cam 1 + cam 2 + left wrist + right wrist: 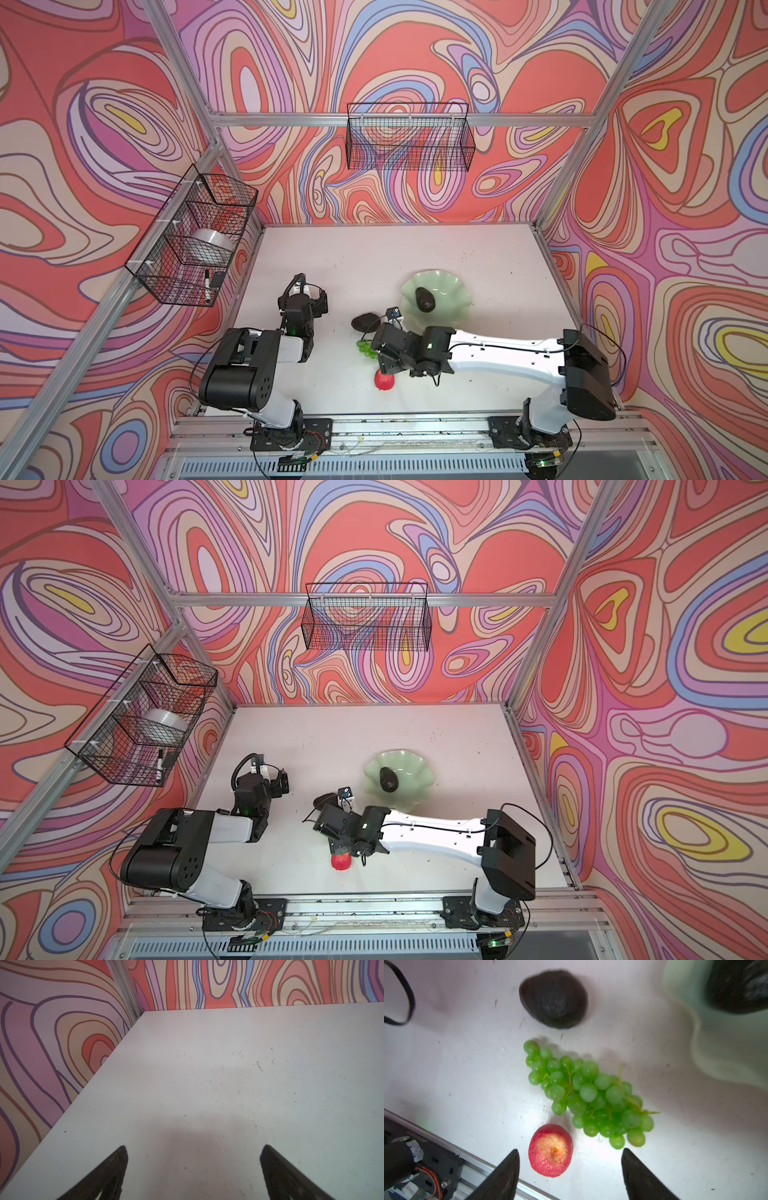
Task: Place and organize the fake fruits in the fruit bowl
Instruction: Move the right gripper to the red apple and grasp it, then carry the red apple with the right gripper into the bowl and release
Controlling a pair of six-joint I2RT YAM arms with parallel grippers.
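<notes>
Hovering above the loose fruit, the right gripper (570,1150) has its fingers spread wide and grasps nothing. In its wrist view the red apple (550,1150) sits on the white table (467,1064) between the fingertips, with a gap on both sides, just beside the green grapes (589,1095). One avocado (553,998) lies on the table beyond the grapes, near the fruit bowl (455,291). A second avocado (424,300) rests inside the bowl. Well apart, the left gripper (195,1146) is likewise spread and empty over bare table.
</notes>
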